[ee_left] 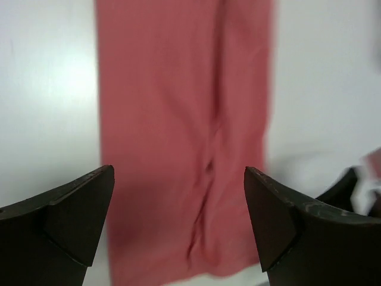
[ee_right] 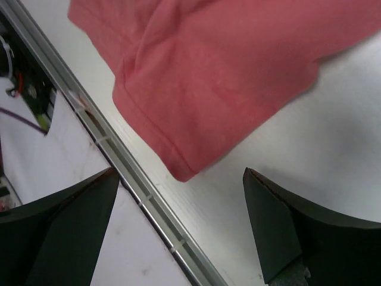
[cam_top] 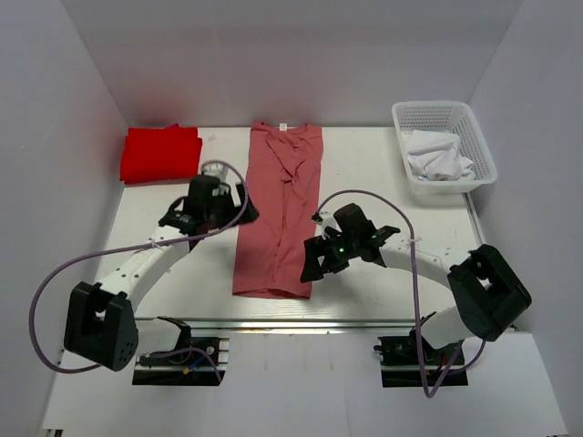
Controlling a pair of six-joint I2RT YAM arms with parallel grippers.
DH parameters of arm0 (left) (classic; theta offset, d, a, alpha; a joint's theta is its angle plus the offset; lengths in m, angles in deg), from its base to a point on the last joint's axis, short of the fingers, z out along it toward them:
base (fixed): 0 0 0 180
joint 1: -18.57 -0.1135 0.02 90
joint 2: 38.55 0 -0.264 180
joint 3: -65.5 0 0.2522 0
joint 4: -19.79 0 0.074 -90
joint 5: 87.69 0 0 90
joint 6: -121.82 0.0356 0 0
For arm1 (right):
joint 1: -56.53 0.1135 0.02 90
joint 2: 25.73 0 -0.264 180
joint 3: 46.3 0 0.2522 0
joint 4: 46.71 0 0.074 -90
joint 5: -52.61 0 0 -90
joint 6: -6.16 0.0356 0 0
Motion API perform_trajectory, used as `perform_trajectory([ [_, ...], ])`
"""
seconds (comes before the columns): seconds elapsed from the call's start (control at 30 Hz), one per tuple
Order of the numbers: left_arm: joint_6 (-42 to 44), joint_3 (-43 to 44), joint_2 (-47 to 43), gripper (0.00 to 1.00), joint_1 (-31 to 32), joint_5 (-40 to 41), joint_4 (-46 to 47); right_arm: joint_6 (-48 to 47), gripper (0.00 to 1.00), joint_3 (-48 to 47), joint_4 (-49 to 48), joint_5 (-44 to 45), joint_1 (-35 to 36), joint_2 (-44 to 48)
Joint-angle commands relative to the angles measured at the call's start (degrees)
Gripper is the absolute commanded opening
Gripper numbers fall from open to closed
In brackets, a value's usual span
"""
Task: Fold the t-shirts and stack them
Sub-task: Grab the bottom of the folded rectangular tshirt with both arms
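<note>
Two t-shirts are lying on the white tabletop [cam_top: 383, 182] in the top external view. A dusty rose-pink soft cloth t-shirt [cam_top: 278, 209], folded into a long narrow strip, is stretching from the far edge, where its collar is sitting, down the middle toward the near edge. A bright red soft cloth t-shirt [cam_top: 161, 153] is resting as a folded rectangle in the far left corner, well apart from the pink one. A white plastic mesh basket [cam_top: 483, 155] is standing in the far right corner, holding a crumpled white cloth [cam_top: 437, 159]. The left gripper [cam_top: 232, 205] is hovering just beside the strip's left edge, about halfway along. The right gripper [cam_top: 314, 258] is hovering by the strip's right edge, near the hem.

From the left wrist, the left gripper [ee_left: 178, 179] is standing with its dark fingers [ee_left: 77, 208] spread wide and nothing between them. The rose-pink t-shirt [ee_left: 178, 89] is lying blurred below, with bare tabletop [ee_left: 47, 89] showing on both sides.

From the right wrist, the right gripper [ee_right: 178, 179] is likewise gaping wide and holding nothing. The hem corner of the rose-pink t-shirt [ee_right: 226, 71] is lying flat just above the gap, near the metal rail [ee_right: 137, 185] running along the tabletop's near edge.
</note>
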Motion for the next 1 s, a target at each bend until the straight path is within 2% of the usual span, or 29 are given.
perform_trajectory([
  [0.0, -5.0, -7.1, -1.3, 1.00, 0.3, -2.2, -11.7, -1.6, 0.90, -1.0, 2.9, -4.0, 1.3, -2.8],
  [0.2, -8.3, -20.1, -11.6, 1.00, 0.3, -5.1, -15.0, 0.5, 0.89, -0.4, 4.3, -4.0, 3.0, -6.8],
  [0.47, -7.6, -28.7, -15.0, 0.92, 0.8, -10.3, -15.5, 2.2, 0.84, 0.7, 0.2, -6.3, 4.1, -10.6],
  [0.6, -7.6, -31.3, -15.0, 0.89, 0.8, -10.1, -13.9, 3.8, 0.75, -0.1, -1.4, -6.1, 4.0, -13.7],
  [0.67, -7.6, -32.8, -14.5, 0.84, 0.8, -10.6, -11.7, 4.4, 0.69, -0.6, -1.5, -5.2, 4.0, -15.1],
  [0.73, -7.0, -33.4, -12.9, 0.81, 0.8, -11.3, -10.5, 5.2, 0.59, -1.0, -2.1, -5.3, 4.0, -15.8],
  [0.77, -7.0, -33.4, -12.9, 0.78, 0.8, -11.3, -10.5, 5.4, 0.45, -1.6, -1.9, -4.4, 4.0, -16.7],
  [0.8, -7.0, -33.4, -12.3, 0.75, 0.8, -11.3, -10.5, 5.7, 0.39, -1.8, -1.2, -3.9, 3.9, -17.0],
  [0.83, -7.0, -33.4, -12.3, 0.71, 1.4, -12.0, -10.5, 5.9, 0.17, -2.1, -0.7, -3.1, 3.9, -17.2],
  [0.87, -7.0, -34.0, -12.3, 0.64, 1.4, -12.1, -9.8, 6.3, 0.05, -1.8, -0.1, -2.4, 3.9, -17.1],
  [0.9, -7.0, -34.6, -12.3, 0.60, 1.4, -12.1, -9.3, 6.4, 0.00, -1.5, 0.1, -1.9, 3.8, -16.8],
  [0.93, -7.0, -34.6, -12.3, 0.55, 1.4, -12.1, -9.3, 6.5, 0.00, -1.2, 0.6, -1.8, 3.9, -16.2],
  [0.97, -7.0, -34.6, -12.3, 0.43, 1.4, -12.1, -9.3, 6.4, 0.00, -1.1, 1.1, -1.0, 3.9, -15.7],
])
